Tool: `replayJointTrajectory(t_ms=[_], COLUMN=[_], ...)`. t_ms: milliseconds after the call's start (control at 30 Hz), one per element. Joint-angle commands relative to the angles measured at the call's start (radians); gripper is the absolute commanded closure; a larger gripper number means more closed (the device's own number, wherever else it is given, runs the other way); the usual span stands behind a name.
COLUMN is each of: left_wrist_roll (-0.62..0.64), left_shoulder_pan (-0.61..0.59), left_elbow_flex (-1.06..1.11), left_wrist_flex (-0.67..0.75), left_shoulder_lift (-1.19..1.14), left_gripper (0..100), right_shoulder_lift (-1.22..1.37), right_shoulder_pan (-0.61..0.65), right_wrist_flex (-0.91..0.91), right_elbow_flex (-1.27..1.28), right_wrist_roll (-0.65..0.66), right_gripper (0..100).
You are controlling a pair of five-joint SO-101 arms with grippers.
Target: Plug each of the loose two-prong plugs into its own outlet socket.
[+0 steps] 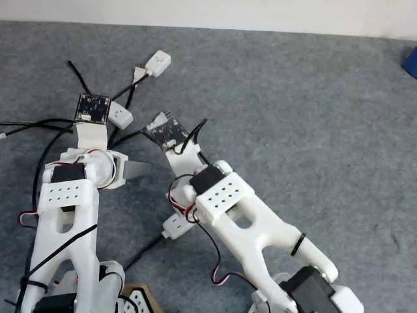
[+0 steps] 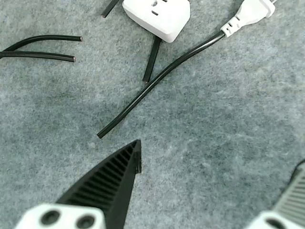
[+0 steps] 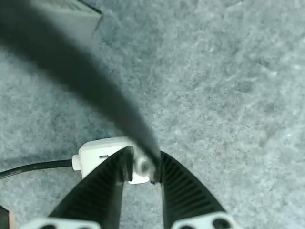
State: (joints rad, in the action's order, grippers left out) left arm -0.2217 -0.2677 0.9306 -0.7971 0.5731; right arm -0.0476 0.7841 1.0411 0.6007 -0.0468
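1. Your right gripper (image 3: 143, 168): black ribbed fingers clamped on a white two-prong plug (image 3: 99, 153) with a black cord, low over the grey carpeted table (image 3: 228, 71).
2. Your left gripper (image 2: 219, 157): fingers spread wide, holding nothing, above bare carpet.
3. White square outlet socket (image 2: 156, 16): flat on the carpet, nothing plugged in.
4. Second white plug on a black cord (image 2: 250, 15): lying near that socket, apart from it.
5. Far white socket block (image 1: 158, 63): a third white plug (image 1: 139, 75) sits just beside it; you cannot tell whether it is seated.
6. Two loose black cable ends (image 2: 57, 47): on the carpet.
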Motion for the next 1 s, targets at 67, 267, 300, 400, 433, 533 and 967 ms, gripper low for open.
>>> replayJointTrajectory(t_ms=[67, 267, 300, 400, 433, 533, 967], left_wrist_roll=[-0.009, -0.009, -0.009, -0.009, -0.009, -0.009, -0.009], left_shoulder_pan=[-0.008, 0.007, 0.007, 0.007, 0.007, 0.007, 0.007], left_elbow_flex=[-0.030, -0.030, -0.030, -0.030, -0.030, -0.030, -0.035], left_wrist_flex=[0.018, 0.018, 0.018, 0.018, 0.018, 0.017, 0.014], left_shoulder_lift=[0.001, 0.001, 0.001, 0.001, 0.001, 0.001, 0.008], left_gripper=[54, 54, 54, 54, 54, 54, 54], right_shoulder_lift=[-0.084, -0.222, -0.220, -0.206, -0.202, -0.188, -0.180], right_shoulder_pan=[0.010, 0.025, 0.025, 0.025, 0.025, 0.028, 0.094], right_wrist_flex=[0.012, -0.027, -0.030, -0.033, -0.036, -0.076, -0.179], right_elbow_flex=[0.200, 0.298, 0.303, 0.306, 0.308, 0.326, 0.429], right_wrist_roll=[0.018, 0.058, 0.061, 0.061, 0.061, 0.061, 0.058], right_gripper=[99.2, 99.2, 99.2, 99.2, 99.2, 99.2, 99.2])
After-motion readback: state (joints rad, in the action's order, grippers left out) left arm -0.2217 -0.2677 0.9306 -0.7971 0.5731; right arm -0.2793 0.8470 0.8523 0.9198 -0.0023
